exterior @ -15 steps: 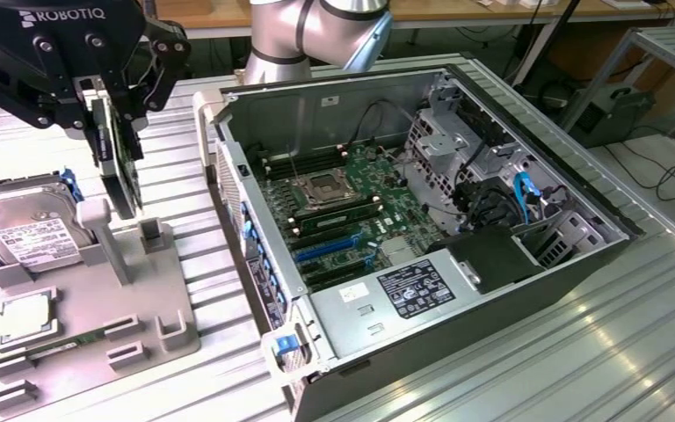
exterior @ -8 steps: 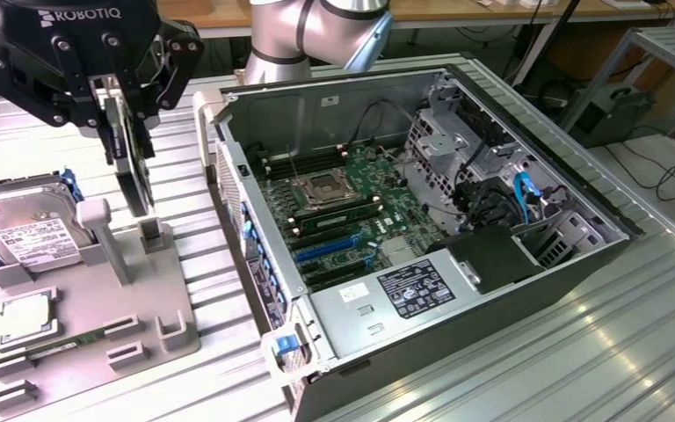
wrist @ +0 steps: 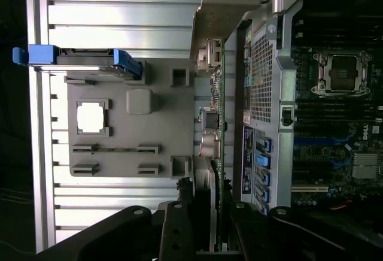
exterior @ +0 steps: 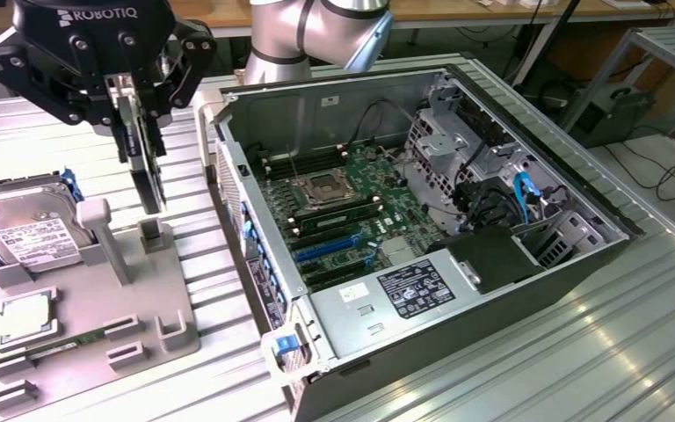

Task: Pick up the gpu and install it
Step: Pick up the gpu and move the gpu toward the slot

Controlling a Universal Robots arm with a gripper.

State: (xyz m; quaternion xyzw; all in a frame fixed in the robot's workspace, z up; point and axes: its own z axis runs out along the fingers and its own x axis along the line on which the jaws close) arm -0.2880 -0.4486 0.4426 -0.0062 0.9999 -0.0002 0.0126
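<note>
Green gpu (wrist: 219, 102) & mobo (exterior: 350, 202), grey holder (exterior: 91, 308), silver HDD (exterior: 10, 211) w/ white label (exterior: 35, 243), blue latch (exterior: 293, 342), black case (exterior: 490, 352)

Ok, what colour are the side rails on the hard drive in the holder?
Blue. The rails on the hard drive show best in the wrist view.

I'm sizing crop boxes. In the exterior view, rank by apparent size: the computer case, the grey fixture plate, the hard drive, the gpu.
1. computer case
2. grey fixture plate
3. hard drive, then gpu, though this is unsure: the gpu hangs edge-on to the camera.
</note>
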